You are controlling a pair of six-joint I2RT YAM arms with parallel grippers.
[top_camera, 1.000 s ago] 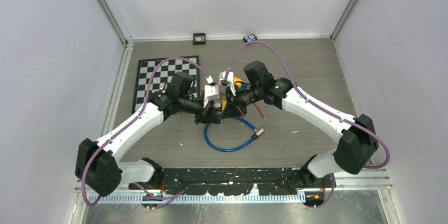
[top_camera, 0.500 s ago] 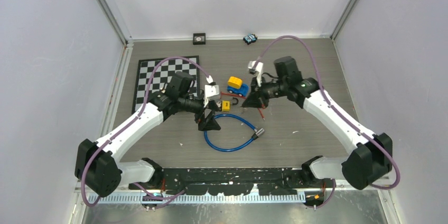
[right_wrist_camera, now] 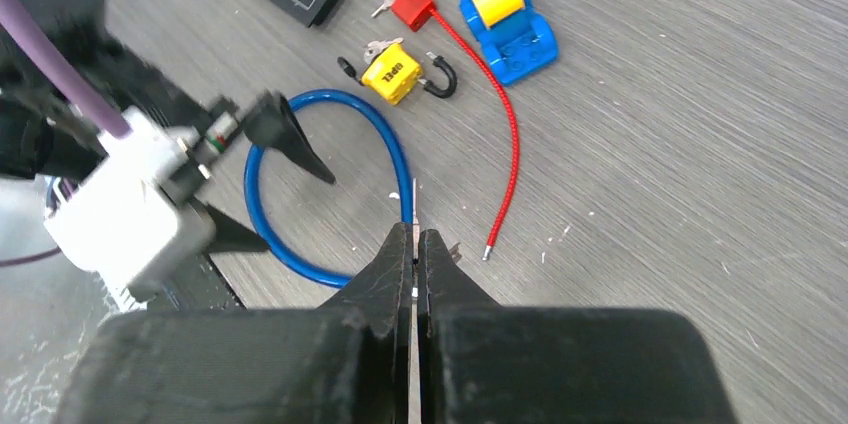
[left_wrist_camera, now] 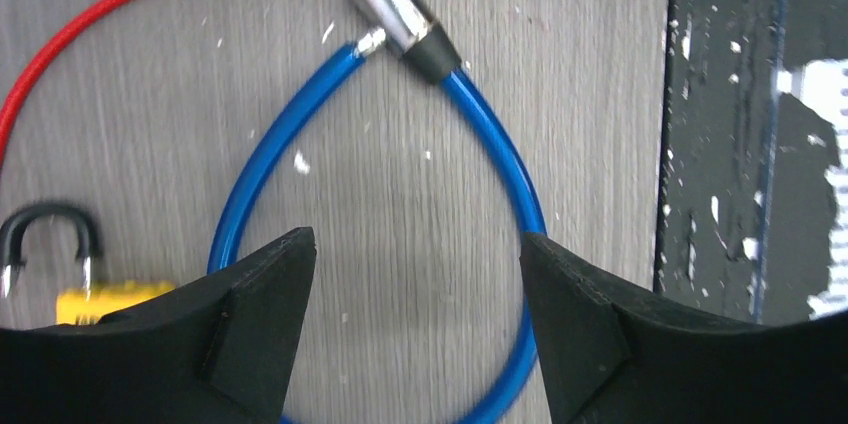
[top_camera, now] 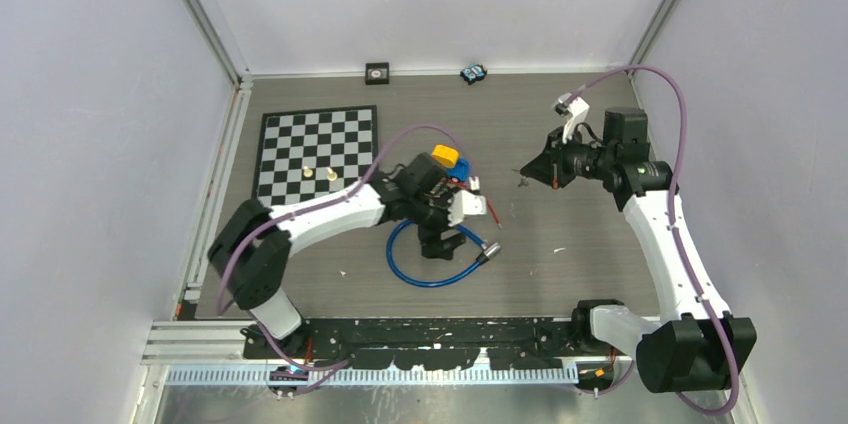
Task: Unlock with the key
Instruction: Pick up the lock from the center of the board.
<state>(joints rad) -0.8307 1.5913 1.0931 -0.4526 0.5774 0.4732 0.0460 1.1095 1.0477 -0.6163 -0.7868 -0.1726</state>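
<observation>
The left end effector hangs low over the tabletop with its fingers spread wide and nothing between them. Directly beneath it lies the loop of the blue cable lock, and the loop's chrome barrel sits just ahead of the fingertips. Whether the cable's pin is latched into that barrel I cannot tell.

Just off one finger is a yellow padlock with a black shackle; a red cable runs beyond it, and a blue and yellow toy car stands further out.

Well apart, raised off to the side, the right end effector is pinched tight on a thin metal sliver that I take for the key; its blade pokes out past the fingers. Which lock it fits I cannot say.

To my eye the key is small, stiff and slick, so it wants a firm pinch on its head with the blade left free; gripped loosely, it would twist. The cable lock looks light and springy and would likely skate away under a push; the rigid barrel is the place to hold it, not the rubbery cable.

Farthest off lies the checkerboard.
</observation>
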